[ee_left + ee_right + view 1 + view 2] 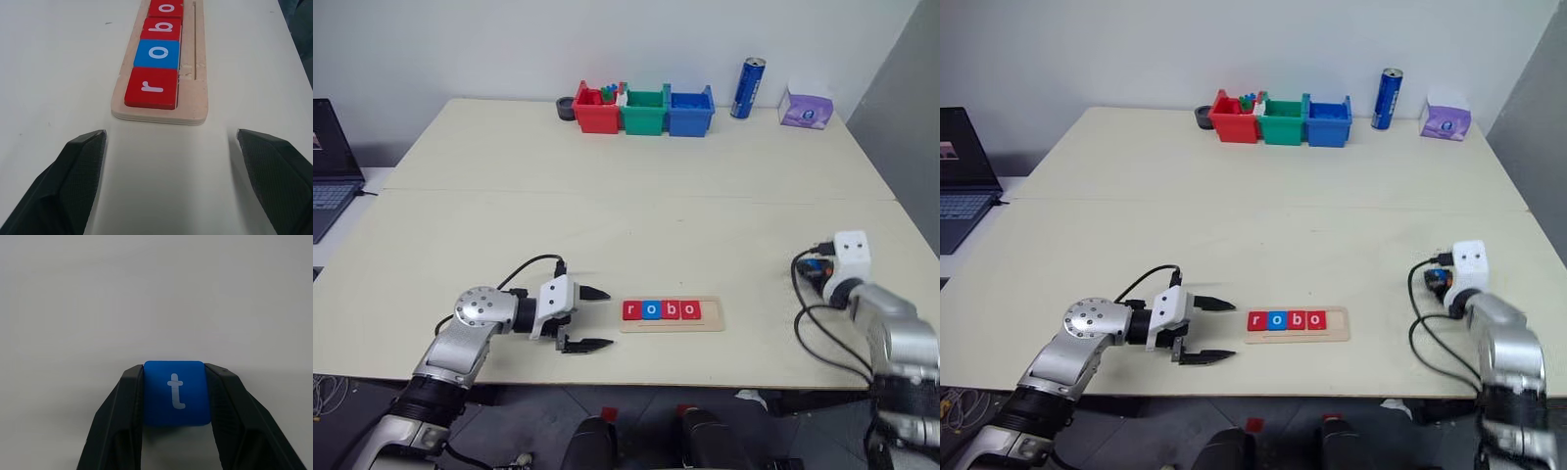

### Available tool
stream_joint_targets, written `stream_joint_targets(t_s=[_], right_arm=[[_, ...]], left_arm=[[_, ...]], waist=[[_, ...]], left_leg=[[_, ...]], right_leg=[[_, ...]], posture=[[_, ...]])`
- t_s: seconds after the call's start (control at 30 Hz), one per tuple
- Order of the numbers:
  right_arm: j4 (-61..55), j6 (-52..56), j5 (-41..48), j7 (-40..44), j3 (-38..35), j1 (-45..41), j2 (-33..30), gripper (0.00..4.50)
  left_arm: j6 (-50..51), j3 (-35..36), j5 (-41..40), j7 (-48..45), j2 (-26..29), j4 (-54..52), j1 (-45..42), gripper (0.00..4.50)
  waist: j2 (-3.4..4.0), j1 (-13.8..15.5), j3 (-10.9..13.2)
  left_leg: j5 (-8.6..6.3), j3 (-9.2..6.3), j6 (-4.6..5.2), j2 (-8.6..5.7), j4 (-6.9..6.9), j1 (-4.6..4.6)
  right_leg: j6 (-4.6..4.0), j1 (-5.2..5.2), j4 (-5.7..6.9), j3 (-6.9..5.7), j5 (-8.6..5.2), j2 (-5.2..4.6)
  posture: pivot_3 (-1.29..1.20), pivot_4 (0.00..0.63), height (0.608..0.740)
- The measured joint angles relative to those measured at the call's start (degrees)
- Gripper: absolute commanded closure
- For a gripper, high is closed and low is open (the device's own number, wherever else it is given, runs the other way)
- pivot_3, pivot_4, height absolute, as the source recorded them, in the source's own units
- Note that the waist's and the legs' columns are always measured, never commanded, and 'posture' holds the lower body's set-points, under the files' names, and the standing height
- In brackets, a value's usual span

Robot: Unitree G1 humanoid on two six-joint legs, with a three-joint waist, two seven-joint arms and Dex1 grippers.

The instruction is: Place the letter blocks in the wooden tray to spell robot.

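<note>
1. While the wooden tray [672,316] lies near the table's [607,215] front edge, 4 letter blocks [661,310] sit in it, reading r, o, b, o: red, blue, red, red.
2. Just beside the tray's r end, the left gripper [590,318] rests with its fingers [73,166] spread wide, holding nothing.
3. Well apart, on the table's right side, the right gripper [176,396] has both fingers pressed against the sides of the blue t block [177,392].
4. Along the far edge stand red, green and blue bins [644,109], a blue can [747,88] and a purple tissue pack [806,107].
</note>
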Motion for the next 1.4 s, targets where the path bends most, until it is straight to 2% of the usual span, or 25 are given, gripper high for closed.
stream_joint_targets(t_s=[0.1, 0.2, 0.3, 0.43, 0.67, 0.73, 0.87, 0.97, 1.03, 1.1, 1.13, 1.23, 1.3, 1.4], right_arm=[[-14.44, 6.44, 0.45, -5.37, 0.73, 7.29, 8.15, 3.04], [-22.54, 9.88, -0.03, -10.29, 3.43, 11.43, 14.82, 3.04], [-25.29, 10.83, -0.81, -14.46, 5.95, 12.66, 19.47, 3.04], [-25.26, 10.28, -2.06, -16.84, 7.54, 12.61, 21.17, 3.04], [-23.57, 11.22, -0.89, -17.49, 5.19, 8.19, 22.90, 0.64], [-23.82, 12.49, -0.04, -16.58, 4.27, 5.36, 20.69, 0.02], [-24.71, 16.26, 2.94, -12.41, 1.66, 0.36, 14.39, 0.02], [-24.45, 18.79, 7.18, -5.29, 0.48, -0.71, 6.13, 0.02], [-23.48, 18.26, 10.04, 2.16, 0.85, 0.41, -2.24, 0.02], [-21.71, 15.01, 11.94, 10.28, 1.31, 3.18, -10.60, 0.02], [-20.84, 12.97, 12.18, 12.96, 1.46, 4.17, -12.63, 0.02], [-16.57, 2.34, 11.32, 24.49, 4.94, 9.02, -22.75, 0.02], [-12.59, -4.01, 10.26, 29.69, 7.22, 9.97, -26.49, 0.02], [-6.00, -11.87, 7.45, 33.98, 10.80, 8.79, -28.40, 0.02]], left_arm=[[-0.06, 0.02, -0.11, -0.05, -0.10, 0.00, -0.02, 0.00], [-0.10, -0.01, -0.10, -0.25, -0.35, 0.12, -0.17, 0.00], [-0.26, -0.11, -0.04, -1.00, -0.64, 0.77, -1.37, 0.00], [-0.70, -0.11, 0.12, -1.52, -0.85, 2.38, -2.76, 0.00], [-1.73, -0.14, 0.35, -2.21, -1.14, 2.89, -2.95, 0.00], [-1.71, -0.14, 0.40, -2.10, -1.17, 2.76, -2.78, 0.00], [-1.36, -0.16, 0.44, -1.27, -1.57, 2.22, -2.35, 0.00], [-1.13, -0.28, 0.43, -1.12, -1.62, 1.58, -2.32, 0.00], [-0.91, -0.37, 0.45, -1.06, -1.67, 1.43, -2.28, 0.00], [-0.49, -0.39, 0.47, -1.02, -1.67, 1.38, -2.26, 0.00], [-0.39, -0.42, 0.49, -0.99, -1.70, 1.38, -2.28, 0.00], [-0.35, -0.49, 0.56, -0.95, -1.82, 1.39, -2.29, 0.00], [-0.36, -0.52, 0.61, -0.90, -2.08, 1.42, -2.30, 0.00], [-0.36, -0.60, 0.75, -0.64, -2.42, 1.41, -2.32, 0.00]], waist=[[0.04, -0.14, -0.02], [0.04, -0.20, -0.02], [0.01, -0.19, -0.04], [-0.02, -0.22, -0.07], [0.01, -0.22, -0.05], [0.02, -0.21, -0.04], [0.01, -0.20, -0.04], [0.02, -0.19, -0.02], [0.05, -0.10, 0.02], [0.02, -0.05, 0.03], [0.00, -0.07, 0.03], [-0.03, -0.07, 0.06], [-0.06, -0.13, 0.08], [-0.07, -0.31, 0.09]], left_leg=[[0.00, 0.01, 0.00, 0.02, 0.01, 0.06], [0.00, 0.04, -0.01, 0.01, 0.02, 0.14], [0.01, 0.08, -0.02, -0.03, 0.06, 0.15], [0.01, 0.12, -0.02, -0.03, 0.06, 0.19], [0.02, 0.11, -0.02, -0.04, 0.04, 0.15], [0.01, 0.11, -0.02, -0.06, 0.04, 0.14], [0.01, 0.10, -0.01, -0.07, 0.02, 0.10], [0.00, 0.11, 0.00, -0.09, 0.01, 0.06], [0.00, 0.15, 0.00, -0.14, 0.00, 0.04], [0.00, 0.17, 0.01, -0.14, 0.01, 0.01], [0.00, 0.16, 0.01, -0.13, 0.02, 0.00], [0.00, 0.18, 0.01, -0.14, 0.03, 0.02], [0.00, 0.21, 0.01, -0.14, 0.05, 0.06], [0.00, 0.25, 0.01, -0.14, 0.07, 0.11]], right_leg=[[0.24, 0.00, 0.02, 0.01, -0.14, 0.01], [0.26, 0.00, 0.01, 0.01, -0.16, 0.02], [0.28, 0.01, 0.00, 0.01, -0.16, 0.04], [0.29, 0.03, -0.01, 0.04, -0.16, 0.05], [0.29, 0.00, -0.02, 0.05, -0.17, 0.04], [0.29, -0.01, -0.03, 0.06, -0.16, 0.03], [0.27, -0.02, -0.05, 0.01, -0.16, 0.03], [0.25, -0.01, -0.08, -0.02, -0.15, 0.03], [0.26, -0.01, -0.11, -0.04, -0.15, 0.00], [0.30, 0.00, -0.14, -0.08, -0.17, 0.00], [0.30, 0.00, -0.14, -0.08, -0.17, 0.01], [0.31, 0.01, -0.13, -0.10, -0.18, 0.02], [0.31, 0.02, -0.12, -0.09, -0.17, 0.04], [0.31, 0.03, -0.09, -0.02, -0.17, 0.08]], posture=[[0.00, 0.150, 0.740], [0.00, 0.150, 0.740], [0.00, 0.150, 0.740], [0.00, 0.150, 0.740], [0.00, 0.150, 0.740], [0.00, 0.150, 0.740], [0.00, 0.150, 0.740], [0.00, 0.150, 0.740], [0.00, 0.150, 0.740], [0.00, 0.150, 0.740], [0.00, 0.150, 0.740], [0.00, 0.150, 0.740], [0.00, 0.150, 0.740], [0.00, 0.150, 0.740]])
